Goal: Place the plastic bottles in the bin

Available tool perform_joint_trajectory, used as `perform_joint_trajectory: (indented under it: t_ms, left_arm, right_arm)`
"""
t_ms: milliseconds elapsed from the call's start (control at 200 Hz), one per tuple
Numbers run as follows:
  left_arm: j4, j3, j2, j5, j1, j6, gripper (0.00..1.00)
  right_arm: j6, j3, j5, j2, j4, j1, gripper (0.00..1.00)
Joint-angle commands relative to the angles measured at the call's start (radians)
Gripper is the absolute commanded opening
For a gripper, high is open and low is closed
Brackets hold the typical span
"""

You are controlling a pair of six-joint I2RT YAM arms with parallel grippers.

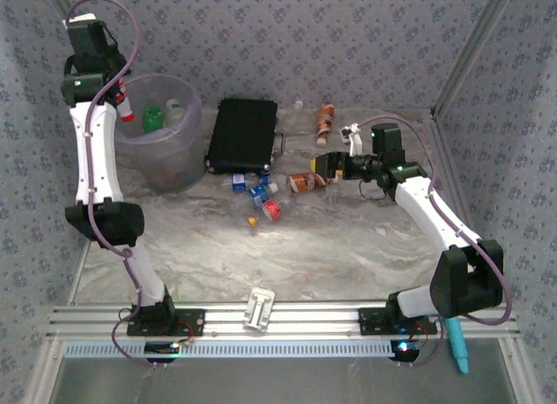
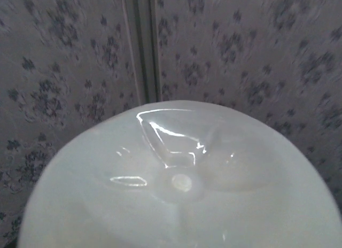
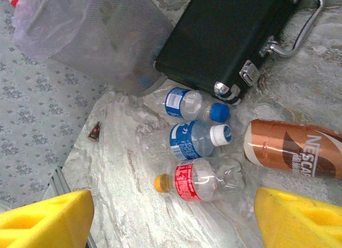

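Observation:
The lilac bin point(image 1: 165, 156) stands at the back left with a green bottle point(image 1: 154, 117) inside it. My left gripper point(image 1: 111, 89) hangs above its rim, letting go of a clear bottle with a red cap point(image 1: 127, 106). That bottle's rounded base point(image 2: 181, 181) sits right against the left wrist camera and hides the fingers. My right gripper point(image 3: 171, 221) is open over the table, its yellow fingers point(image 3: 45, 221) wide apart. Ahead of it lie a red-label bottle with an orange cap point(image 3: 200, 179), a blue-label bottle with a white cap point(image 3: 195, 139) and a blue-capped bottle point(image 3: 189, 103).
A flat black case point(image 1: 244, 134) lies right of the bin, close behind the loose bottles. A brown Nescafe bottle point(image 3: 294, 152) rests by my right fingers, and another brown bottle point(image 1: 325, 121) lies farther back. A white clip point(image 1: 259, 309) sits on the front rail.

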Motion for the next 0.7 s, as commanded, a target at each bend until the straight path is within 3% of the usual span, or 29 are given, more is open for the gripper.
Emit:
perform_joint_trajectory:
  t_ms: [0,270,350,535,695]
  left_arm:
    - [-0.049,-0.009,-0.005,-0.038,-0.007,0.062,0.43]
    - [-0.018,-0.244,-0.087,-0.025,-0.008,0.047,0.50]
    - [0.003,-0.295,-0.104,0.002,-0.007,0.046,0.61]
    - [-0.017,-0.266,-0.101,0.054,-0.006,0.043,0.82]
    - [-0.047,-0.190,-0.085,0.088,-0.007,0.044,0.84]
  right_arm:
    - [-0.015,-0.020,-0.014,-0.018,-0.014,-0.021,0.80]
    - [-0.018,-0.034,-0.020,-0.025,-0.008,-0.040,0.80]
    - [-0.019,-0.040,-0.019,-0.029,-0.007,-0.044,0.80]
    - [-0.020,-0.045,-0.024,-0.034,-0.003,-0.054,0.80]
    - [-0.013,-0.048,-0.024,-0.028,0.012,-0.055,0.80]
